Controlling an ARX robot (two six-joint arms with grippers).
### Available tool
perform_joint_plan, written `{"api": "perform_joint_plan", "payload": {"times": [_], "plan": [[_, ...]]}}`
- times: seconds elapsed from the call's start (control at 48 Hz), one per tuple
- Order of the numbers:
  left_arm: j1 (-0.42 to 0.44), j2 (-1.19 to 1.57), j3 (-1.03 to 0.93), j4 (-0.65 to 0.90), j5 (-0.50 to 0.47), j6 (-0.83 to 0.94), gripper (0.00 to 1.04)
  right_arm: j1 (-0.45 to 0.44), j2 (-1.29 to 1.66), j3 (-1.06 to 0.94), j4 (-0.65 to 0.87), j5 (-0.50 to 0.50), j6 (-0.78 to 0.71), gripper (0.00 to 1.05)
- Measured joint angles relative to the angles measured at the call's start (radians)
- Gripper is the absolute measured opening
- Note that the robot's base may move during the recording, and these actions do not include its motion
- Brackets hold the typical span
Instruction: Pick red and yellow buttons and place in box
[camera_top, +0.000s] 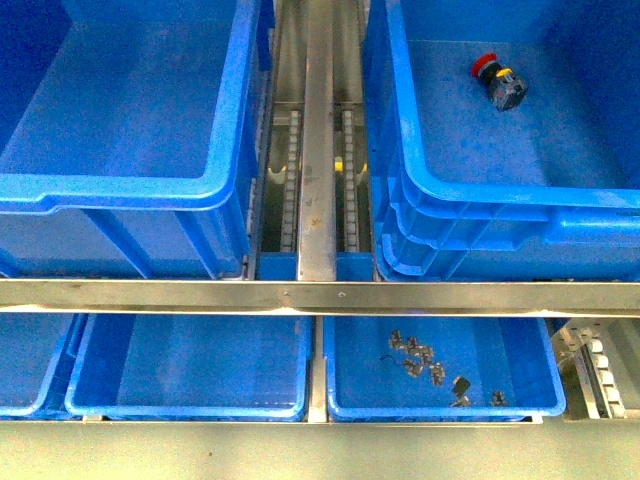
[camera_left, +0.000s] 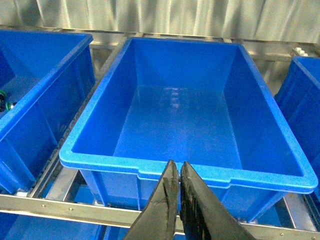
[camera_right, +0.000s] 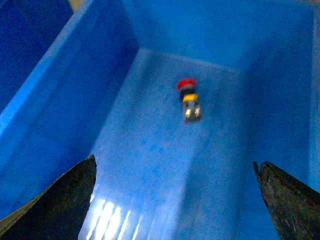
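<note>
left claw (camera_left: 179, 200) is clenched with nothing in it, hanging just over the near rim of a big blue crate (camera_left: 185, 170); steel rail (camera_top: 318, 150) runs up the middle; right of it the box (camera_top: 480, 195) has a red button (camera_top: 497, 80) lying on its side on the floor; right claw (camera_right: 174, 162) is spread wide above it, holding nothing; the tray (camera_top: 440, 409) below has small metal bits (camera_top: 420, 355)
</note>
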Motion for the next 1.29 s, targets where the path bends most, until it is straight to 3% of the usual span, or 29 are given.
{"api": "perform_joint_plan", "payload": {"times": [0.208, 0.334, 0.375, 0.5, 0.542, 0.709, 0.813, 0.896, 0.959, 1.001, 1.126, 1.292], "plan": [[0.000, 0.000, 0.000, 0.000, 0.000, 0.000, 0.03, -0.135, -0.489, -0.358, -0.266, 0.008, 0.158, 0.98], [0.000, 0.000, 0.000, 0.000, 0.001, 0.000, 0.03, -0.146, -0.612, -0.391, -0.290, 0.006, 0.196, 0.98], [0.000, 0.000, 0.000, 0.000, 0.001, 0.000, 0.03, -0.138, -0.627, -0.418, -0.195, 0.035, 0.203, 0.94], [0.000, 0.000, 0.000, 0.000, 0.000, 0.000, 0.23, -0.092, -0.664, -0.611, 0.267, 0.141, 0.205, 0.73], [0.000, 0.000, 0.000, 0.000, 0.000, 0.000, 0.31, -0.070, -0.694, -0.656, 0.352, 0.155, 0.205, 0.65], [0.000, 0.000, 0.000, 0.000, 0.000, 0.000, 0.58, -0.025, -0.785, -0.711, 0.369, 0.212, 0.206, 0.38], [0.000, 0.000, 0.000, 0.000, 0.000, 0.000, 0.83, 0.014, -0.853, -0.759, 0.334, 0.241, 0.207, 0.14], [0.000, 0.000, 0.000, 0.000, 0.000, 0.000, 0.98, 0.034, -0.902, -0.779, 0.309, 0.262, 0.208, 0.03], [0.000, 0.000, 0.000, 0.000, 0.000, 0.002, 0.97, 0.047, -0.929, -0.789, 0.293, 0.280, 0.208, 0.03], [0.000, 0.000, 0.000, 0.000, 0.000, 0.004, 0.94, 0.100, -0.960, -0.801, 0.271, 0.350, 0.210, 0.03], [0.000, 0.000, 0.000, 0.000, 0.000, 0.002, 0.64, 0.141, -1.044, -0.824, 0.214, 0.365, 0.211, 0.03], [0.000, 0.000, 0.000, 0.000, 0.000, 0.002, 0.94, 0.143, -1.103, -0.853, 0.203, 0.370, 0.211, 0.03]]}}
